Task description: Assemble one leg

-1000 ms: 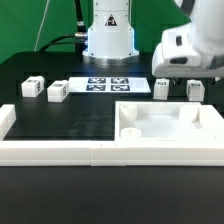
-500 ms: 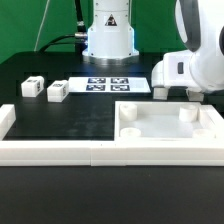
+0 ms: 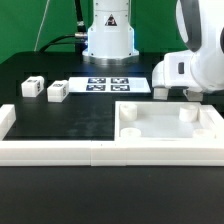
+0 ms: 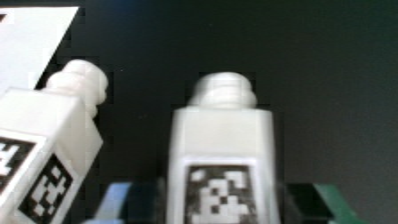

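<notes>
In the wrist view a white leg [image 4: 222, 140] with a black-and-white tag stands between my fingers. My gripper [image 4: 222, 205] is closed on it. A second leg [image 4: 54, 120] stands close beside it. In the exterior view my gripper [image 3: 190, 93] is down at the back right and partly hides the held leg. The neighbouring leg [image 3: 161, 88] shows just on the exterior view's left of it. Two more legs [image 3: 31, 87] [image 3: 57, 92] stand at the exterior view's left.
The large flat white panel [image 3: 172, 128] with corner recesses lies in front of my gripper. The marker board [image 3: 110, 84] lies at the back middle, before the robot base [image 3: 108, 40]. A white rail [image 3: 60, 152] runs along the front.
Since a second ago my gripper has come down over the back right leg, which it now partly hides in the exterior view. My fingers have closed on the leg in the last half second.
</notes>
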`<state>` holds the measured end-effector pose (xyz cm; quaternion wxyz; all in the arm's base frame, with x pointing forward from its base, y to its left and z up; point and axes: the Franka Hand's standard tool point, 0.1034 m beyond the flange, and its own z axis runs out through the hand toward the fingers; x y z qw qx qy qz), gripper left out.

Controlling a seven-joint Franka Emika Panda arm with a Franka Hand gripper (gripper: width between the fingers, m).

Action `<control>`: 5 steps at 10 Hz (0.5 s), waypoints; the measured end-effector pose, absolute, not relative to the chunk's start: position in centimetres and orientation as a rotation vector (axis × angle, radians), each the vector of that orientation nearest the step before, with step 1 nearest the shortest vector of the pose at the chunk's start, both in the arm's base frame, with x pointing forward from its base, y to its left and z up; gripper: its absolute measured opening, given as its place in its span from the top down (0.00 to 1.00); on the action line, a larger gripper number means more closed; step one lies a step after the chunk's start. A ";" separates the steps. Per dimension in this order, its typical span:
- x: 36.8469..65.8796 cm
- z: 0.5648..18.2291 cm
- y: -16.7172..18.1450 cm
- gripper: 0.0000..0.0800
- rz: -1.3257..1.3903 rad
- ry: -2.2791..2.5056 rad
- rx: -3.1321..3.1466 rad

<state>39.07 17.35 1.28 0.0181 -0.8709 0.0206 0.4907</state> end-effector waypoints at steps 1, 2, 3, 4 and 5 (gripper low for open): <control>39.1 1.3 17.4 0.64 1.524 0.064 -2.705; 39.1 1.3 17.4 0.64 1.524 0.064 -2.705; 39.1 1.3 17.4 0.64 1.524 0.064 -2.705; 39.1 1.3 17.4 0.64 1.524 0.064 -2.705; 39.1 1.5 17.3 0.64 1.526 0.060 -2.702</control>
